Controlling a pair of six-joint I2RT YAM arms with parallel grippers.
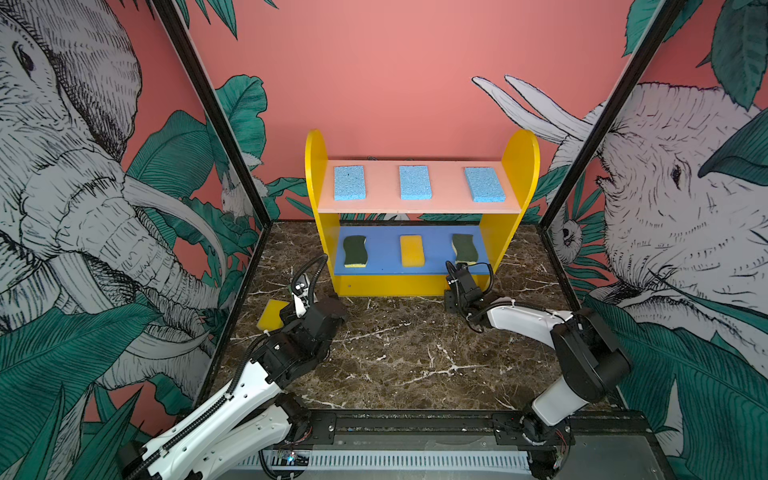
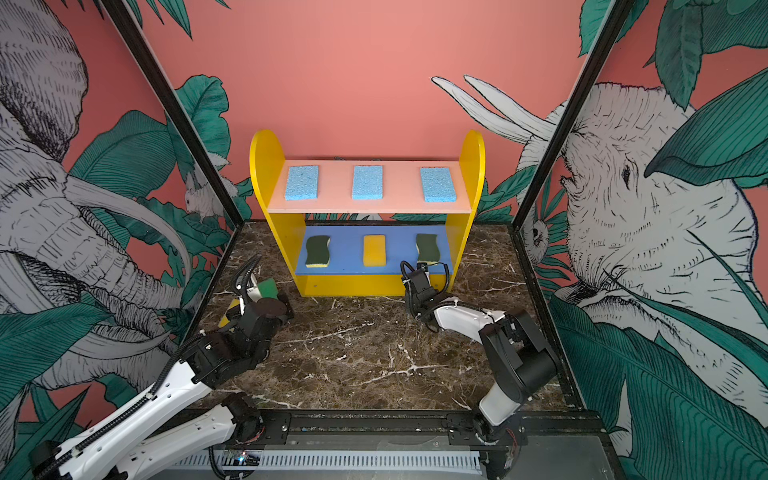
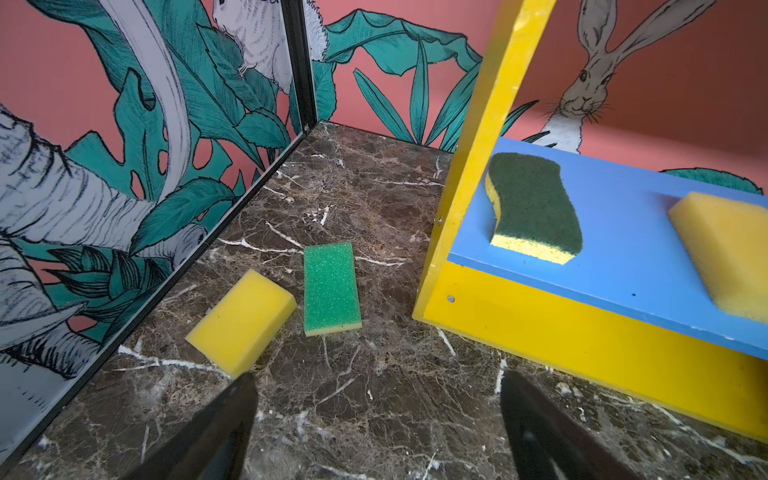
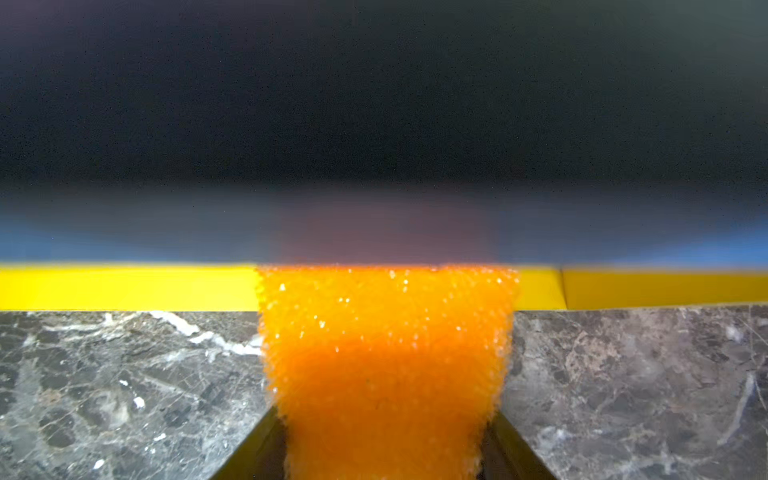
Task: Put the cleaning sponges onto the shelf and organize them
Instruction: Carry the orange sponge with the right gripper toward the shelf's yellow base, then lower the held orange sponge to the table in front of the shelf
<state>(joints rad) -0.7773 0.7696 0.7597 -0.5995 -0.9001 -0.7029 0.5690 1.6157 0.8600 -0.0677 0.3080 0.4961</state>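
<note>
Nine sponges in all: three light-blue sponges (image 1: pixel 349 183) (image 1: pixel 414 182) (image 1: pixel 484 185), two wavy green-on-yellow sponges (image 1: pixel 354 251) (image 1: pixel 464 248), two plain yellow sponges (image 1: pixel 412 250) (image 3: pixel 241 322), one bright green sponge (image 3: pixel 331 289) and one orange sponge (image 4: pixel 384 365). There is one shelf (image 1: pixel 390 286), with two yellow sides (image 1: pixel 316 166) (image 1: pixel 519 166), one pink board (image 1: pixel 382 187) and one blue board (image 1: pixel 382 259). Two robot arms (image 1: pixel 232 399) (image 1: pixel 528 320) are in view, each with one pincer: the left pincer (image 3: pixel 376 384) and the right pincer (image 4: pixel 384 419).
</note>
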